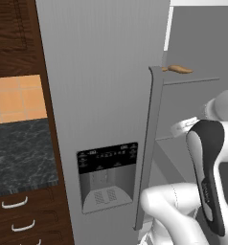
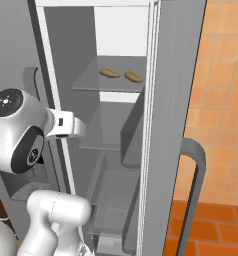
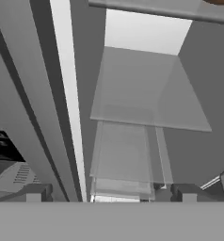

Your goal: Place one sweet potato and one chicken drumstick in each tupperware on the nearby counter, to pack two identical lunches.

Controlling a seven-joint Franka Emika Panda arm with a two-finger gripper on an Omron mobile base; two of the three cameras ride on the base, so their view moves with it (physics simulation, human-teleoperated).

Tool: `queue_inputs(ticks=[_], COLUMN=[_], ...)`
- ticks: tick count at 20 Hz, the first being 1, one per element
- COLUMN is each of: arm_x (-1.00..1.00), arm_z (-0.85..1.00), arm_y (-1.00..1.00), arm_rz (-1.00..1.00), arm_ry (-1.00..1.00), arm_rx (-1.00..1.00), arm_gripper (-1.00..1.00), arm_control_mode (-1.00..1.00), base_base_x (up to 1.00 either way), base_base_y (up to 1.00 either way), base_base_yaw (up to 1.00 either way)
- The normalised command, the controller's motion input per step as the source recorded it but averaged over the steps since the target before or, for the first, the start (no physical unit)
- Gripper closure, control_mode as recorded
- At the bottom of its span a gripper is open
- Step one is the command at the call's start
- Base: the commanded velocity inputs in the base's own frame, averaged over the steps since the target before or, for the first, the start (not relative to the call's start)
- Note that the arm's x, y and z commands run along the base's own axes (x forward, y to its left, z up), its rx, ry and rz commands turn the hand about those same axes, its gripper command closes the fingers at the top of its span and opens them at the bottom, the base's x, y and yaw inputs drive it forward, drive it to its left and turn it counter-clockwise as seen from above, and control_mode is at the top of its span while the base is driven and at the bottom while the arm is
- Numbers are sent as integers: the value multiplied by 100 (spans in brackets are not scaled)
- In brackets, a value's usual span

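Observation:
Two brown sweet potatoes (image 2: pixel 110 73) (image 2: pixel 133 76) lie side by side on an upper glass shelf inside the open fridge; one of them (image 1: pixel 178 70) also peeks past the door edge in the left base view. My gripper (image 3: pixel 111 195) is open and empty, its two dark fingertips (image 3: pixel 36 193) spread wide. It sits in front of the fridge opening, below the sweet potato shelf, facing lower glass shelves (image 3: pixel 147 89). The dark marbled counter (image 1: pixel 20 153) lies left of the fridge. The chicken drumstick and the tupperware are out of view.
The grey fridge door (image 1: pixel 106 95) with its dispenser panel (image 1: pixel 107 174) and long handle (image 1: pixel 152 143) stands just left of my arm. The other fridge door (image 2: pixel 173 125) stands on the right, in front of an orange tiled wall (image 2: pixel 221 100). Drawers (image 1: pixel 20 215) sit under the counter.

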Motion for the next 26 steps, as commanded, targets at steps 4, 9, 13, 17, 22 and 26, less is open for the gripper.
queue_inputs(ticks=[4,9,13,17,22,26], arm_x=[0,8,45,76,66,73], arm_z=[98,60,0,0,4,0], arm_y=[0,-29,-55,-34,-17,-15], arm_rz=[14,10,4,1,3,0], arm_ry=[8,11,4,2,-14,-5], arm_rx=[-25,-6,0,2,9,10], arm_gripper=[-100,-100,-100,-100,-100,-100], arm_control_mode=[-100,-100,-100,-100,-100,-100], base_base_x=[0,0,0,0,0,0], base_base_y=[0,0,0,0,0,0], base_base_yaw=[0,0,0,0,0,0])
